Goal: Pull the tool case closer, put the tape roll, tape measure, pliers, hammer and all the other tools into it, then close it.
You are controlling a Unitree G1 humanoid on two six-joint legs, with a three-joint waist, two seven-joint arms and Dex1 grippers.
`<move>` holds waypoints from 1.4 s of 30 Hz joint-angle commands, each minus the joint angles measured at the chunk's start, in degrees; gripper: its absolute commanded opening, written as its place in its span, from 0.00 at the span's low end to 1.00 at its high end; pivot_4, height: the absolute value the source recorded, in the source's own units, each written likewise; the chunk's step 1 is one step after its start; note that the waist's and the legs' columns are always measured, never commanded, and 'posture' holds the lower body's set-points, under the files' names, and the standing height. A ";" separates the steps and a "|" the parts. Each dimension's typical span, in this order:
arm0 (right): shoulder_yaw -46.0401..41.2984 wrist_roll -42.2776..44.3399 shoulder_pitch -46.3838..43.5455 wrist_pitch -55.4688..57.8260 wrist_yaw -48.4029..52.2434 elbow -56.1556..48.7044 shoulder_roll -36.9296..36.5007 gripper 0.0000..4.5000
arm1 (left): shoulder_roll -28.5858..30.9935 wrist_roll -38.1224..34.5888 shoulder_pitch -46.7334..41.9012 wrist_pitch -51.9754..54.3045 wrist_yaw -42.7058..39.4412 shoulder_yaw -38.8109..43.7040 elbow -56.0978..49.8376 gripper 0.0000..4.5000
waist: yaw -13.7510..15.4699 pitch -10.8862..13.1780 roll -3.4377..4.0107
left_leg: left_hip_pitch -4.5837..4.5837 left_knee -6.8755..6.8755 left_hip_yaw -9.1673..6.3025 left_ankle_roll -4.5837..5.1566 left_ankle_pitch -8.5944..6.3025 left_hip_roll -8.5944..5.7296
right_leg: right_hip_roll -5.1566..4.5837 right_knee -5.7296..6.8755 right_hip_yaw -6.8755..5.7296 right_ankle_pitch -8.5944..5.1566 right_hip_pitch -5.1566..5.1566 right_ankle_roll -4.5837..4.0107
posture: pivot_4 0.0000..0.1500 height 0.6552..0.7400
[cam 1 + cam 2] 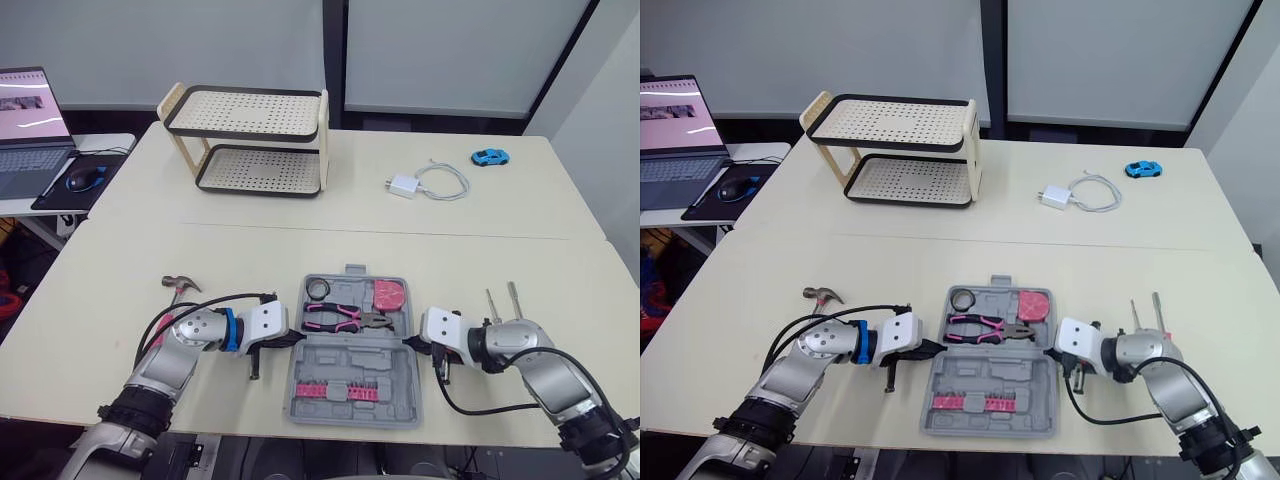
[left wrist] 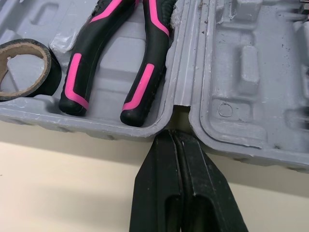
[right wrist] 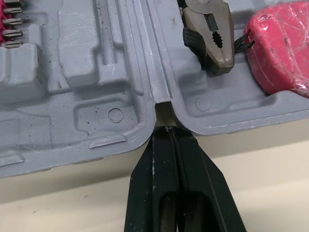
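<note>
The open grey plastic tool case (image 1: 340,355) lies at lower centre of the head view on the pale counter (image 1: 300,250). The left gripper (image 2: 175,137) and right gripper (image 3: 167,131) have clenched, empty jaws nosed into its hinge notches. Drag both ends evenly, keeping it square.

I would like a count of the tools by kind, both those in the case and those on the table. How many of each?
Tape roll: 1
Pliers: 1
Tape measure: 1
Bit set: 1
Hammer: 1
Screwdrivers: 2
Total: 7
</note>
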 commanded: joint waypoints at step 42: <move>-4.09 0.42 -1.43 -0.73 -1.25 -0.38 -2.49 0.00 | 0.70 -0.93 -1.72 -2.15 0.59 1.96 3.24 0.01 | 0.18 -0.01 0.00 | 0.02 0.01 0.00 0.00 0.00 -0.01 | -0.01 0.00 0.01 0.02 0.01 0.03 | 1.00 0.94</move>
